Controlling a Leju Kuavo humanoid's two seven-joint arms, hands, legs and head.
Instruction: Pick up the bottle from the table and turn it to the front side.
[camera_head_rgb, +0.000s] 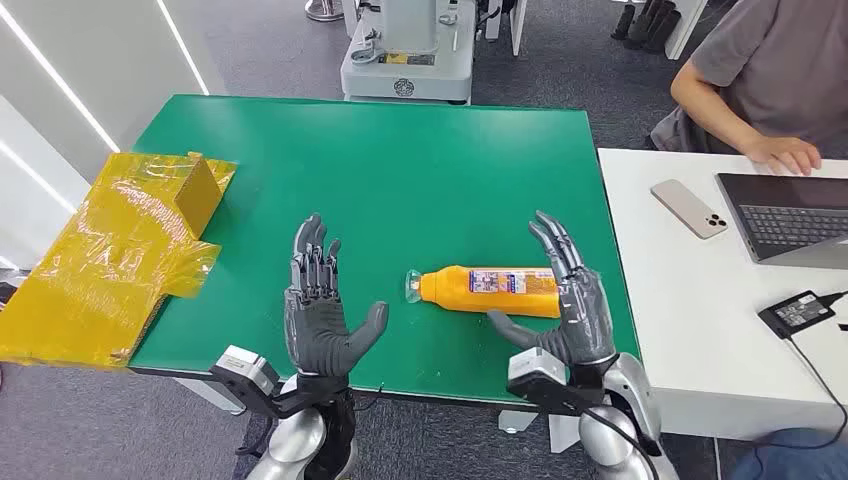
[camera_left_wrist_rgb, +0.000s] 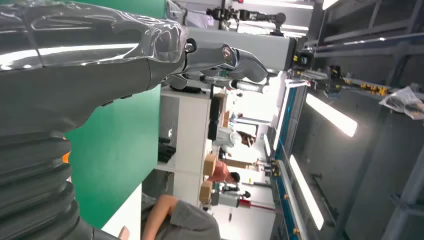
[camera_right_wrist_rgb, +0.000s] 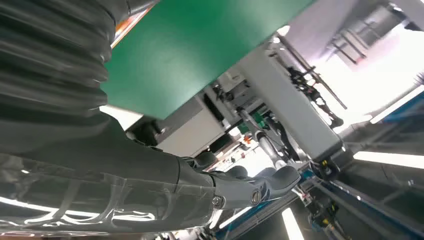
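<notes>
Orange bottle (camera_head_rgb: 490, 290) lying flat on the green counter (camera_head_rgb: 400, 170), cap toward 9 o'clock, right hand (camera_head_rgb: 565, 300) wide open, holding nothing, above its 3 o'clock end, ready to grab, left hand (camera_head_rgb: 320, 305) open, holding nothing.

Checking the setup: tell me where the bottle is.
In the head view, the orange bottle lies on its side on the green table, by the right hand.

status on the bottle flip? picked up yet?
Not yet. The orange bottle lies on its side on the green table, label showing. The right hand is open right beside it, thumb near its base; the left hand is open, apart. Grasp, lift and turn all remain.
</notes>
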